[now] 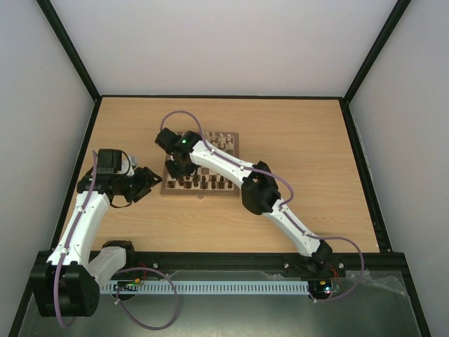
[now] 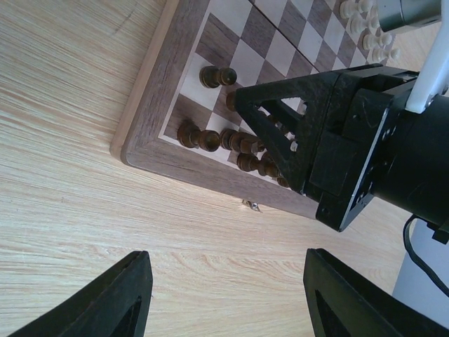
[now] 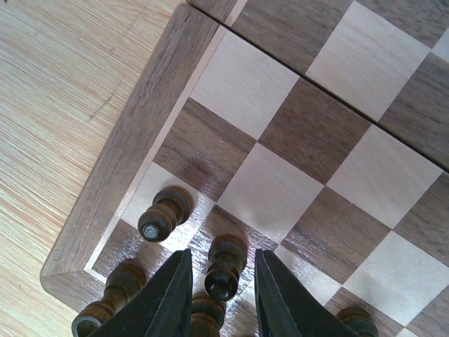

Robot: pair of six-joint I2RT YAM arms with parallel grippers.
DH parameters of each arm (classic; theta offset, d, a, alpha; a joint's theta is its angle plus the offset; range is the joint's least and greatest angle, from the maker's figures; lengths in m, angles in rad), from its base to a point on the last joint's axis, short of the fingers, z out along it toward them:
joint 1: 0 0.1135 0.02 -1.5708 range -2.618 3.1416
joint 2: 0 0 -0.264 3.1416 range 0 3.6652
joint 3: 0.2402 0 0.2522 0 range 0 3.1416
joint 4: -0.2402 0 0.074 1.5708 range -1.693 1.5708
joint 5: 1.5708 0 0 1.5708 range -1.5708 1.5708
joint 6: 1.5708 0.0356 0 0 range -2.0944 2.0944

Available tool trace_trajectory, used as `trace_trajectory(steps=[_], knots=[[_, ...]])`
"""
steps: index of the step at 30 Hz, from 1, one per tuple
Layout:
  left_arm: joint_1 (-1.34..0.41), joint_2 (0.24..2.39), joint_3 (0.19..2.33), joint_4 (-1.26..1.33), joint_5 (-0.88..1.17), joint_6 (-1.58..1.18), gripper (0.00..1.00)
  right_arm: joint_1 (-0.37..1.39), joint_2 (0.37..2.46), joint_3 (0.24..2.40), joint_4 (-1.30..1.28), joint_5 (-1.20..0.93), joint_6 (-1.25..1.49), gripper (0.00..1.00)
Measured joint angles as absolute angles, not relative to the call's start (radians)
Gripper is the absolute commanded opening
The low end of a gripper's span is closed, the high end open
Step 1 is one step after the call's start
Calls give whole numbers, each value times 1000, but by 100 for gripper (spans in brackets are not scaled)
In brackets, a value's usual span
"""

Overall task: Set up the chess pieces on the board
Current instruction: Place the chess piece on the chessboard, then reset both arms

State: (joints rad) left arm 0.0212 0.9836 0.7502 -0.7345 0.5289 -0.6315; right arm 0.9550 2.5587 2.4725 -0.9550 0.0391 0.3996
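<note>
**Dark chessmen** (image 1: 203, 182) stand on the board (image 1: 230, 149), gathered in loose rows along its near edge. The wrist views show several of them close to the near-left corner.

**Single piece.** One dark pawn (image 3: 226, 261) stands upright between the fingers of the right pincer (image 3: 222, 256). The pincer is released and straddles the pawn, with a thin gap visible on either side. A second pawn (image 3: 165, 214) stands just to the left, next to the border frame. More dark pieces are partly hidden under the fingers.

**Obstruction.** The right arm (image 1: 217, 161) reaches diagonally over the board from the near right. In the top view it covers part of the left and middle squares.

**Other contents of the board.** Cream chessmen (image 1: 221, 138) are grouped at the far edge, well apart from the dark ones. A small metal clasp (image 2: 250, 204) sits on the outer face of the near frame.

**Surroundings.** The board lies near the middle of the light wood surface (image 1: 302, 140). The left pincer (image 1: 140, 184) is off the board, beside its near-left corner and over bare wood. Its fingers are spread wide and hold nothing.
</note>
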Motion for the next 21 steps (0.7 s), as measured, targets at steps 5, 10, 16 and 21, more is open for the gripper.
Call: trace_trajectory(steps=[5,10,16,21], knots=[[21,984,750,-724,531,-632,62,955,2555,2473,-943,53,398,30],[21,984,751,-724,530,-632,62,954,2522,2473,-941,84,385,40],[22,986,766,-724,519,-631,63,942,2389,2447,-931,125,379,88],[23,987,803,-709,505,-624,66,929,2173,2317,-896,176,381,99]])
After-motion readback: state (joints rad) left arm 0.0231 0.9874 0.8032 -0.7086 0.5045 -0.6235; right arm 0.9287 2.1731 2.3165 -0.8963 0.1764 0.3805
